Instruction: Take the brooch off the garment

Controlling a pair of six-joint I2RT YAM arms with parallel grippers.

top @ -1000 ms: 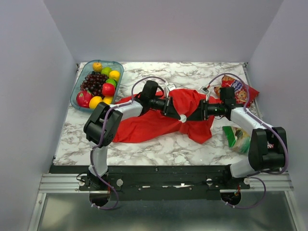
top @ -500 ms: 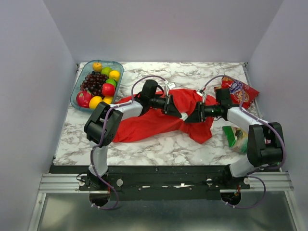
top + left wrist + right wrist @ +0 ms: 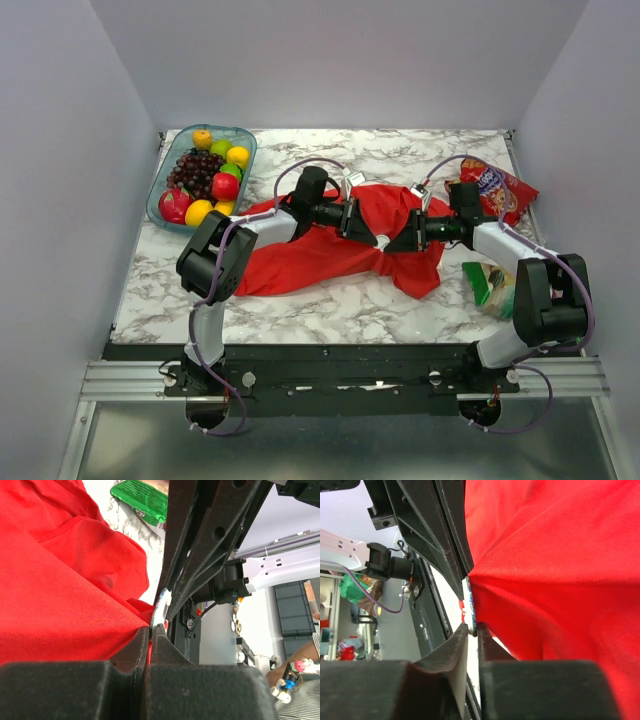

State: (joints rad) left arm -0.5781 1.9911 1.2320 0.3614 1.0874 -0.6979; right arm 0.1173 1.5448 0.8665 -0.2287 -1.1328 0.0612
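Plain grey walls (image 3: pixel 330 60) box in a white marble table (image 3: pixel 330 300), nothing fancy. The red garment (image 3: pixel 300 262) is bunched up across the middle. My left gripper (image 3: pixel 150 629) is clamped tight on a fold of it. My right gripper (image 3: pixel 472 626) is nearly closed, tips pinching the brooch (image 3: pixel 470 605). It's a thin whitish disc, seen edge-on, sitting on the cloth right between my two grippers.

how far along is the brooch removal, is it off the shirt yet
Not off yet. Done: both hands sit at the brooch, which is pinned to the garment. In hand: the left hand is shut on the garment right beside it, and the right hand has its tips either side of the brooch's rim; a firm grip isn't clear. Left: pull the brooch free of the cloth.
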